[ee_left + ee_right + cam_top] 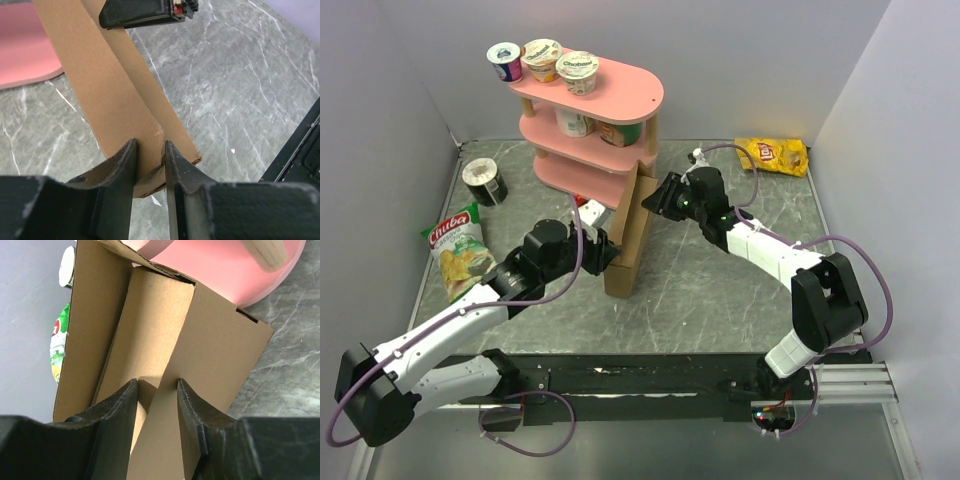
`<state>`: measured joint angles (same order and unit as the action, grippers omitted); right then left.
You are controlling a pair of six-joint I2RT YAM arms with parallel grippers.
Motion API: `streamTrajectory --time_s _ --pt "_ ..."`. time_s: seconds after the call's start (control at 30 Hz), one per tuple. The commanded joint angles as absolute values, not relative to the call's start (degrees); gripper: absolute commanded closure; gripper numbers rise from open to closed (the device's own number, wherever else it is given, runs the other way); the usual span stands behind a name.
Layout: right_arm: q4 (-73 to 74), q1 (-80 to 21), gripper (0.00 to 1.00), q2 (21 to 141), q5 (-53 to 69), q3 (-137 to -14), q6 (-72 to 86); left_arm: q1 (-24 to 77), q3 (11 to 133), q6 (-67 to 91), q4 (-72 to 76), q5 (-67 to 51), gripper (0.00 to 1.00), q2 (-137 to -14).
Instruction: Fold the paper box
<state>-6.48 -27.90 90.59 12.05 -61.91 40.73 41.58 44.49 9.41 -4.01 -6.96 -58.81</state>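
The paper box [632, 235] is standing on its long edge on the tabletop [720, 290], directly in front of the pink shelf [620, 100]. Its far end is almost meeting the shelf's lowest tier. It is only partly folded: the walls are rising upright and a flap at the shelf end is leaning open.

The left tool [603, 250] is working at the end of the box farthest from the shelf. Its fingers are drawn narrow and pinching a slightly crumpled bottom corner of the cardboard. The right tool [655, 195] is at the end nearest the shelf, its fingers still partly open against the cardboard.

The shelf is crowding that end, leaving the right tool little room between cardboard and pink tiers. Yogurt cups [542, 58] are sitting on the shelf's top tier, with more tubs on the tier below.

Looking from behind the arms, a dark can [485, 182] is lying just left of the shelf. A green chip bag [460, 252] is lying farther out from the shelf on that same side. A yellow chip bag [775, 155] is resting to the shelf's right by the back wall. All three are lying well apart from the box.
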Motion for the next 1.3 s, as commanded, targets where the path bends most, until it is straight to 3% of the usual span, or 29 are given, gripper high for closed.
streamTrajectory --time_s 0.0,0.37,0.67,0.8,0.83,0.9,0.97,1.0,1.1,1.27 --pt "-7.03 -30.23 0.58 93.43 11.6 -63.19 39.99 44.38 43.15 15.98 -15.65 -5.45 0.76 -62.67" --pt "-7.21 -30.76 0.58 93.43 11.34 -63.02 40.34 46.93 34.9 32.24 -1.86 2.26 0.73 -56.87" --pt "-7.29 -31.11 0.6 92.9 11.07 -62.23 40.52 49.04 32.43 32.17 3.08 4.04 0.73 -58.88" --pt "-6.16 -31.03 0.59 91.85 11.69 -62.57 39.82 48.96 34.62 31.47 -2.78 7.72 0.66 -56.61" --pt "-5.11 -31.11 0.58 91.32 11.6 -63.19 39.55 49.04 35.24 30.86 -3.6 8.95 0.61 -56.08" --pt "-3.79 -31.03 0.53 90.01 11.6 -63.98 38.77 49.04 37.26 30.59 -5.62 9.67 0.53 -55.37" --pt "-1.51 -30.94 0.37 88.43 11.25 -65.3 38.67 49.04 39.19 30.85 -7.99 10.11 0.45 -55.37" --pt "-1.32 -30.68 0.23 87.9 11.51 -65.48 39.02 48.96 39.81 31.02 -8.61 10.37 0.42 -55.37" --pt "-1.67 -29.45 0.05 85.96 14.14 -65.22 40.77 48.87 41.74 31.73 -10.46 10.37 0.27 -54.93" --pt "-2.55 -28.83 0.0 82.54 17.05 -64.77 41.92 48.43 45.08 30.85 -11.86 8.26 0.11 -53.35"
